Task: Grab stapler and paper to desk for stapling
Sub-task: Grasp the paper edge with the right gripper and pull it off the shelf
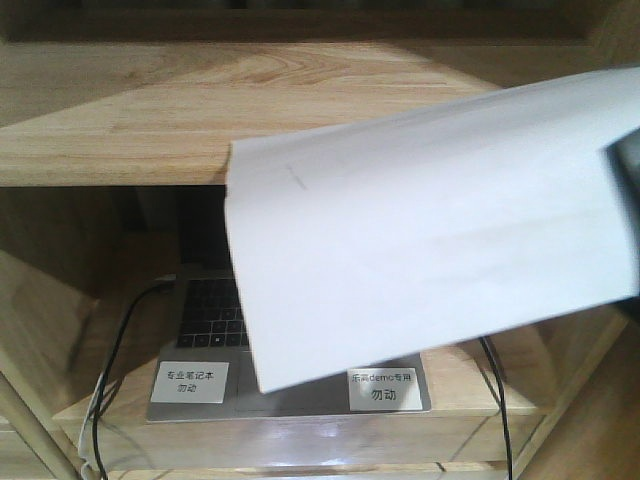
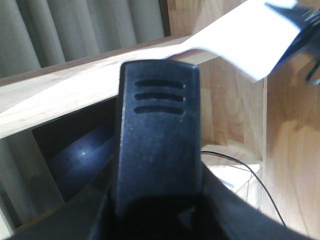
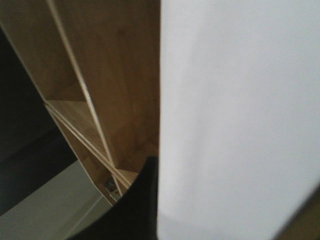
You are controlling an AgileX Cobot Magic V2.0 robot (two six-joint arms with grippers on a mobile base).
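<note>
Left hand (image 2: pixel 159 220) clenched on black stapler (image 2: pixel 157 145). Right hand (image 1: pixel 626 215) grasping white paper (image 1: pixel 420 240) by one edge, sheet aloft before laptop (image 1: pixel 205 315) in shelf unit (image 1: pixel 200 110).

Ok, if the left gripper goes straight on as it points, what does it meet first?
Probably the shelf board's front edge: the stapler held in the left gripper leads, its tip lined up with that edge, the laptop screen just below. Depth is unclear.
</note>
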